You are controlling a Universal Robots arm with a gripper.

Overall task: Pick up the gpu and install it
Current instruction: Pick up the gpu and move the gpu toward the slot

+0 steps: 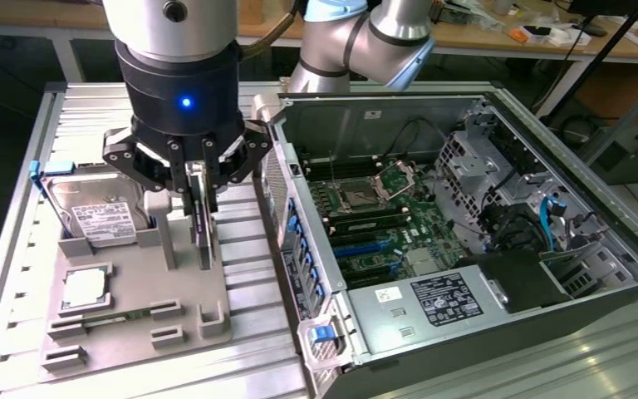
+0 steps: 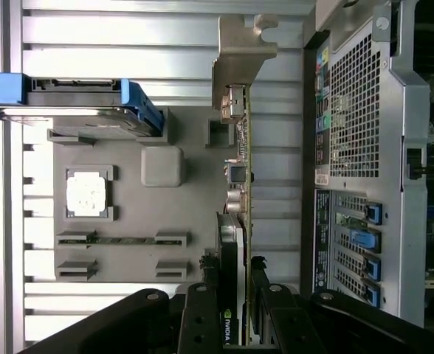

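The gpu [image 1: 202, 241] is a thin black card standing on edge over the grey holder tray [image 1: 147, 337], between the hard drive and the computer case. My gripper [image 1: 199, 195] comes down on it from above, with its black fingers pressed on both faces of the card. The wrist view looks along the gpu [image 2: 239, 147] edge-on, with its silver bracket [image 2: 240, 51] at the far end. There my gripper [image 2: 234, 295] is shut on the card's near end. I cannot tell whether the card's lower edge still rests in the tray slot.
A silver hard drive [image 1: 97, 212] in a blue frame, a CPU [image 1: 84, 287] and a memory stick [image 1: 109, 317] sit in the tray. The open computer case [image 1: 585, 174] lies at the exterior view's right, motherboard [image 1: 375, 216] exposed, its wall [image 2: 357, 147] close beside the card.
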